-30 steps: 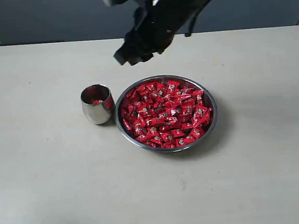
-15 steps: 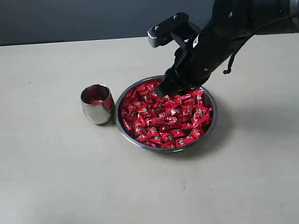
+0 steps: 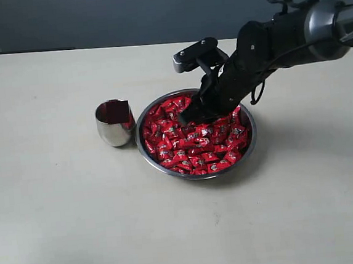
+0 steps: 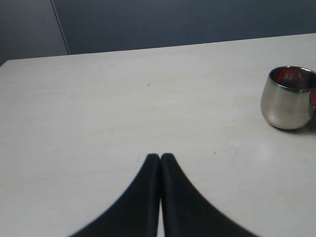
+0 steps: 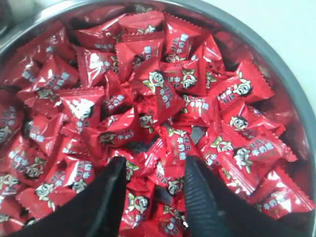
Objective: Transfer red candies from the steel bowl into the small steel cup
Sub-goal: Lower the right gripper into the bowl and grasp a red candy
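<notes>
One wide shallow steel bowl (image 3: 200, 176), heaped with shiny red-wrapped candies (image 3: 190, 148), stood just beside small rounded steel cup (image 3: 114, 130) on pale table (image 3: 60, 216); right gripper (image 3: 191, 114) sat among candies, jaws apart; left gripper (image 4: 160, 164) jaws together, empty.

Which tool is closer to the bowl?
Right. The right tool is down in the bowl, open over the candies. The left tool is off over the table, shut, apart from even the cup.

The red candies (image 5: 163, 94) each carry a small white cartoon face and a short line of white Chinese characters on the wrapper; the characters are too blurred to read surely.
</notes>
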### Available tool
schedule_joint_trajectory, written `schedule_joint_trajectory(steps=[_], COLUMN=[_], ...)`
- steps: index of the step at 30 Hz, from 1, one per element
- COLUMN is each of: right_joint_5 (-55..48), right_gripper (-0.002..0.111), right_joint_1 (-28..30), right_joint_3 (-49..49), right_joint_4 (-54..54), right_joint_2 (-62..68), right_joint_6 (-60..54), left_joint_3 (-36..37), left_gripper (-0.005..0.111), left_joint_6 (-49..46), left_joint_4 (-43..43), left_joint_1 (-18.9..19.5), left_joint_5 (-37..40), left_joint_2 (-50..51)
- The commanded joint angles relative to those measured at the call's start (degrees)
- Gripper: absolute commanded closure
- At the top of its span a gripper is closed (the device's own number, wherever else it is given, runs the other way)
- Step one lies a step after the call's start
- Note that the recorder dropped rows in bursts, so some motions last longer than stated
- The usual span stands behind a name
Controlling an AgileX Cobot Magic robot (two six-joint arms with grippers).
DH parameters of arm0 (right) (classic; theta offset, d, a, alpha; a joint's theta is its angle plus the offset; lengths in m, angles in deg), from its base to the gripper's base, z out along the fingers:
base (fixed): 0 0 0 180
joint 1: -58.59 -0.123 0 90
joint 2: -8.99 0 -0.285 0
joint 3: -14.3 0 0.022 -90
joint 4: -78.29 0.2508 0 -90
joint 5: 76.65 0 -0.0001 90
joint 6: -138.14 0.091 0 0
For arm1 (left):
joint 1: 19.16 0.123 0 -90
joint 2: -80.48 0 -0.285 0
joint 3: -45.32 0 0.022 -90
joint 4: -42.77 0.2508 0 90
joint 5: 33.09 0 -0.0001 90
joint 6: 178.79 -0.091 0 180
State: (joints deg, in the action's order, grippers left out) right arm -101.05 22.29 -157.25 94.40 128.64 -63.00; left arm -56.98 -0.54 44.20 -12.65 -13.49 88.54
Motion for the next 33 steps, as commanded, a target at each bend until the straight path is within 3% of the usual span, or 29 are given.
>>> schedule_joint_trajectory(steps=[1,14,16,19,20,33], right_joint_5=[1.1,0.9,1.0,1.8,2.1,-3.7], right_gripper=[0.070,0.070,0.074,0.105,0.108,0.108], right_joint_1=[0.3,0.3,0.3,0.3,0.3,0.3], right_joint_3=[-1.7,-3.6,-3.6,-3.6,-3.6,-3.6], right_joint_4=[0.1,-6.7,-6.7,-6.7,-6.7,-7.0], right_joint_2=[1.8,6.9,7.0,7.0,6.7,-1.1], right_joint_6=[0.5,3.3,3.3,3.3,3.3,3.3], left_joint_3=[-0.5,-0.5,-0.5,-0.5,-0.5,-0.5], left_gripper=[0.106,0.106,0.106,0.106,0.106,0.106], left_joint_6=[0.1,0.1,0.1,0.1,0.1,0.1], left_joint_4=[0.1,0.1,0.1,0.1,0.1,0.1], left_joint_1=[-0.3,-0.3,-0.3,-0.3,-0.3,-0.3], left_joint_5=[-0.3,-0.3,-0.3,-0.3,-0.3,-0.3], left_joint_2=[-0.3,-0.3,-0.3,-0.3,-0.3,-0.3])
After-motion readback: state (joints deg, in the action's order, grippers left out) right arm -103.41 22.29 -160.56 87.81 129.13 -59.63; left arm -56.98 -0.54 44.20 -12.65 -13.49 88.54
